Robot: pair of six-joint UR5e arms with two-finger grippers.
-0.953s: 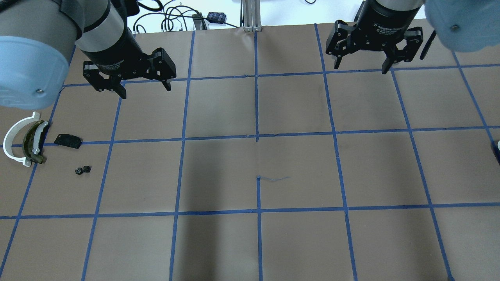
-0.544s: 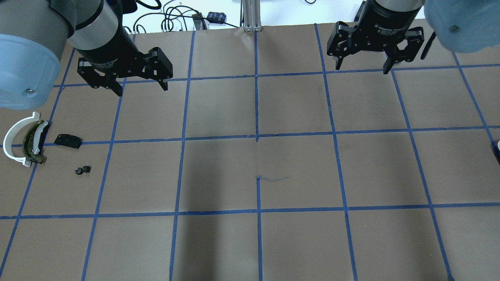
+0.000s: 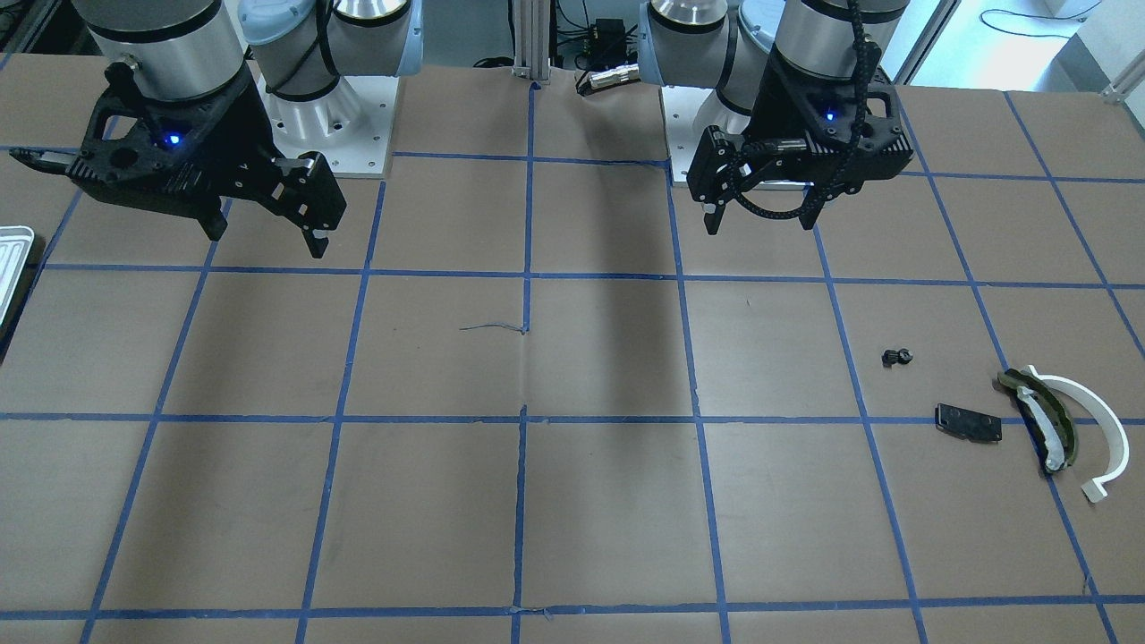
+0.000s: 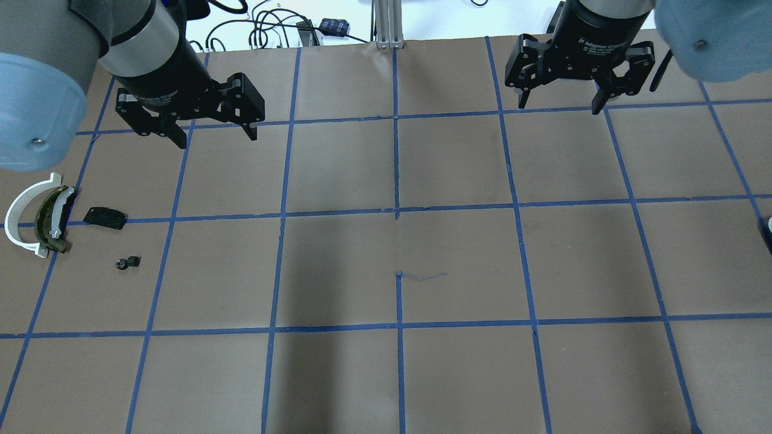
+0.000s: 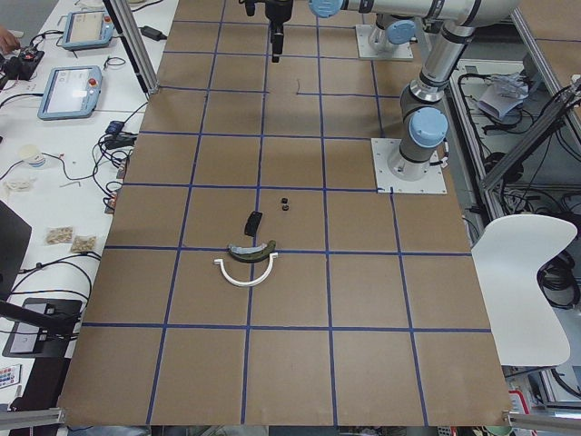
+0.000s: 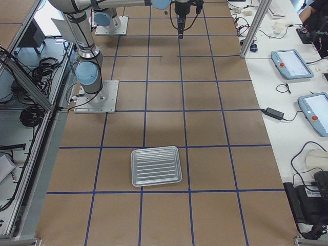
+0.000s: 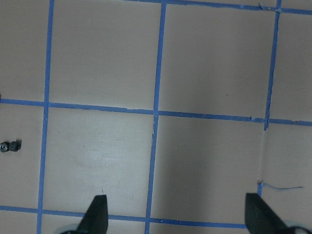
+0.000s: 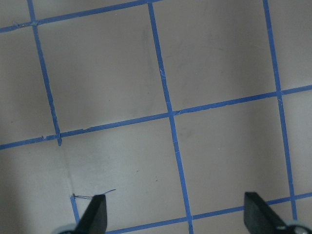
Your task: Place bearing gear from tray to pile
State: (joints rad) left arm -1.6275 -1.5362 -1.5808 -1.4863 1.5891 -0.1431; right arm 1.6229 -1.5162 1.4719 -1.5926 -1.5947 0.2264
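Note:
The bearing gear (image 4: 128,263), small and black, lies on the table just in front of the pile; it also shows in the front view (image 3: 897,357) and at the left edge of the left wrist view (image 7: 9,146). The pile holds a white arc (image 4: 18,211), an olive curved piece (image 4: 49,224) and a black plate (image 4: 105,217). The silvery ribbed tray (image 6: 156,166) lies at the table's far right end with nothing in it. My left gripper (image 4: 216,137) is open and empty, high above the table behind the pile. My right gripper (image 4: 559,107) is open and empty.
Brown paper with a blue tape grid covers the table (image 4: 398,241). Cables and an aluminium post (image 4: 389,24) stand beyond the far edge. The tray's corner shows at the front view's left edge (image 3: 11,255).
My left gripper has barely moved. The right gripper, the gear and the pile have stayed put.

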